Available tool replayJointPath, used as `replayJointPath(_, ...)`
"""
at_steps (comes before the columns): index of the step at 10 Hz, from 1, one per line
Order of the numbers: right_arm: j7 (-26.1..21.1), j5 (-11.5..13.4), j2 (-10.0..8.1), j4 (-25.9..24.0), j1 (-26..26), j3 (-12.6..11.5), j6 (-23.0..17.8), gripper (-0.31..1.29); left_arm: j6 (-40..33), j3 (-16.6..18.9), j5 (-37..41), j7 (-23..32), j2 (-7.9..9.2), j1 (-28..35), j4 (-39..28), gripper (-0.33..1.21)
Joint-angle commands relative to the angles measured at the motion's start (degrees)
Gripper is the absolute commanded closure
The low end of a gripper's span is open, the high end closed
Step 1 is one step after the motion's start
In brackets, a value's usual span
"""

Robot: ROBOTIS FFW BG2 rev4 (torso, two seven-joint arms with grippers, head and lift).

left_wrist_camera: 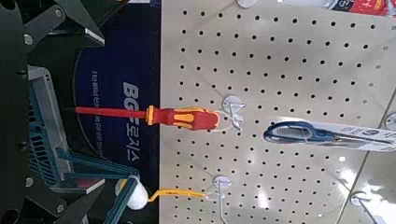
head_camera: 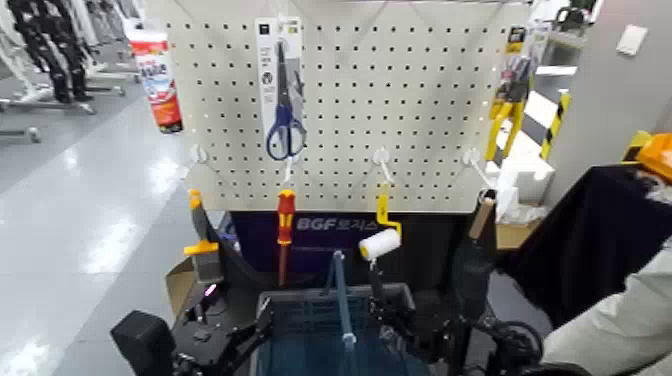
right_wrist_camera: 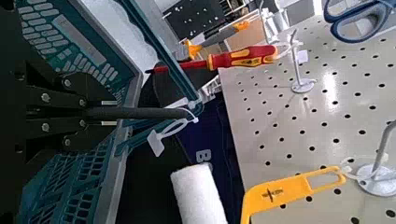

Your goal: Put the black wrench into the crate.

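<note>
Right gripper (right_wrist_camera: 105,123) jaws clamp the slim black metal wrench (right_wrist_camera: 149,113) over the blue-grey mesh plastic crate (right_wrist_camera: 110,183), apparently for release inside; left gripper (left_wrist_camera: 97,114) stands open.

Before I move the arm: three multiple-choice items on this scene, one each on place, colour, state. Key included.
1. In the head view, the screwdriver hangs where relative to the paint roller?
A) right
B) left
C) directly above

2. Scissors handle colour?
A) blue
B) green
C) white

3. Right pincer?
A) wide open
B) shut, empty
C) shut on the black wrench

Key:
1 B: roller hangs one hook to its right.
2 A: both handle loops are blue.
3 C: the black shaft sticks out from between its jaws.
</note>
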Motion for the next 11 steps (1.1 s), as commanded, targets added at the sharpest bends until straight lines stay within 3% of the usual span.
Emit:
replayJointPath(1,0.25,0.95,0.00,2.58,-0.91,0.35,-0.98,1.16,-0.01,0.04,0.01,-0.01,0.00,-0.01,0.00,0.24)
replayJointPath(3,-0.01,1.39,0.00,3.20,-1.17,0.35,-1.69,1.16,-0.09,0.13,0.01,-0.01,0.00,-0.01,0.00,0.24)
replayJointPath(4,-0.10,1.22,0.09,3.73,-1.26,0.26,-1.51,1.01,-0.09,0.04,0.01,-0.01,0.00,-0.01,0.00,0.23)
replayJointPath(5,-0.28,0.25,0.18,3.90,-1.26,0.00,-1.25,0.32,-0.09,0.13,0.01,-0.01,0.00,-0.01,0.00,0.23)
replayJointPath(6,-0.28,0.16,0.18,3.73,-1.26,-0.09,-0.98,-0.18,-0.09,0.13,0.01,-0.01,0.00,-0.01,0.00,0.23)
replayJointPath(7,-0.28,0.16,0.09,3.38,-1.26,-0.18,-1.16,-0.10,-0.09,0.13,0.01,-0.01,0.00,-0.01,0.00,0.23)
replayJointPath(11,-0.63,0.16,0.00,1.53,-1.00,-0.44,-2.48,-0.07,-0.09,0.13,0.01,-0.01,0.00,-0.01,0.00,0.22)
